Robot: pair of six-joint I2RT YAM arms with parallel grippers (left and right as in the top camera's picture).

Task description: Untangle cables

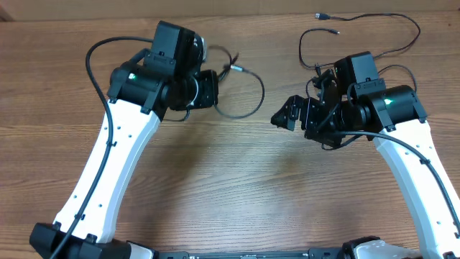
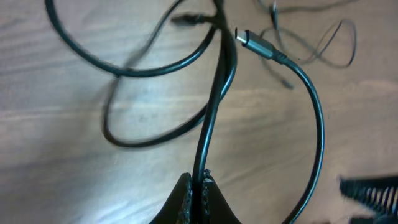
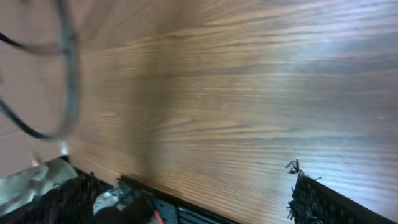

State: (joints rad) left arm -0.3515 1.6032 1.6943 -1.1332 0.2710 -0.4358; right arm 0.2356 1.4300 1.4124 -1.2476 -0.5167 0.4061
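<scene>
Black cables lie on the wooden table. In the overhead view one cable [image 1: 253,93] loops right of my left gripper [image 1: 213,88], and a longer cable [image 1: 374,52] runs along the far right behind my right gripper [image 1: 298,114]. In the left wrist view my left gripper [image 2: 200,186] is shut on a strand of cable [image 2: 214,106] that rises away from the jaws. A silver-tipped plug [image 2: 247,39] lies beyond, with more loops [image 2: 124,71] to the left. My right gripper [image 3: 193,202] stands wide open over bare wood, one finger [image 3: 311,199] at the right. A blurred cable [image 3: 68,74] hangs at its upper left.
The table's far edge runs along the top of the overhead view, where two small plug ends [image 1: 321,15] [image 1: 332,32] lie. Both white arms [image 1: 115,158] [image 1: 424,180] reach in from the near corners. Bare wood [image 1: 251,187] spans the middle and front.
</scene>
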